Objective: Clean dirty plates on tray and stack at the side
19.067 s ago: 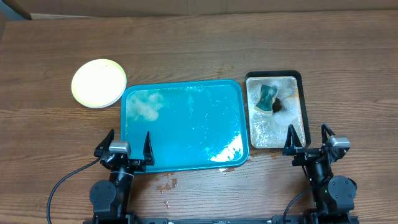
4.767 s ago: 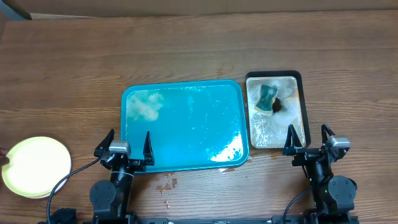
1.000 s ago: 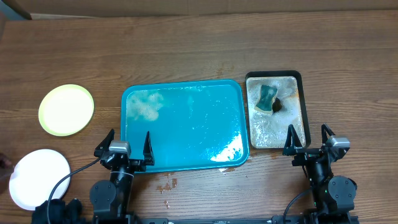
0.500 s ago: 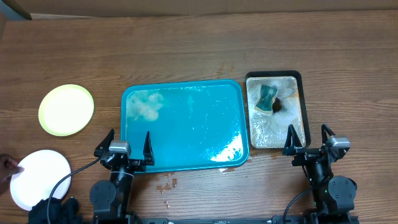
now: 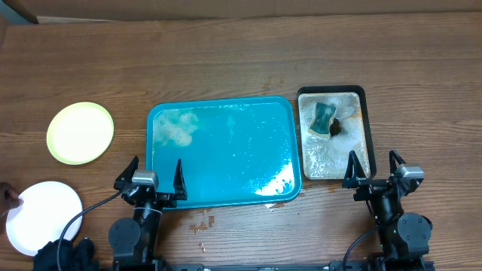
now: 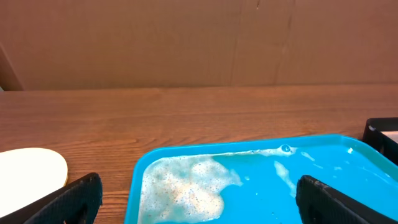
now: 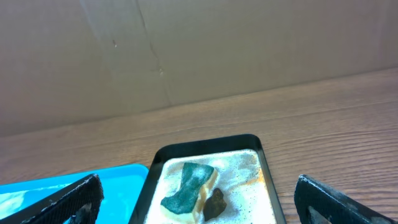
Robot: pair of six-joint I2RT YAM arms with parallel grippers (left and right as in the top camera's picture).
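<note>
Wood-grain tabletop (image 5: 226, 60) fills the overhead view, and brown cardboard (image 6: 186, 43) walls off its far edge. The wet teal tray (image 5: 233, 150) sits near the front, with foam (image 5: 177, 128) in its far-left corner. Well to its left lie a yellow-green plate (image 5: 80, 133) and, nearer, a white plate (image 5: 43, 227). Just right of the teal tray is a sudsy black tray (image 5: 331, 89) holding a sponge (image 5: 324, 119). The left gripper (image 5: 154, 177) and right gripper (image 5: 373, 169) have their jaws spread wide, holding nothing.

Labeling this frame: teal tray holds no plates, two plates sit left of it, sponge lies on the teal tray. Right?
No: the sponge lies in the black tray of foamy water, right of the teal tray; overhead view shows it. Rest holds.
</note>
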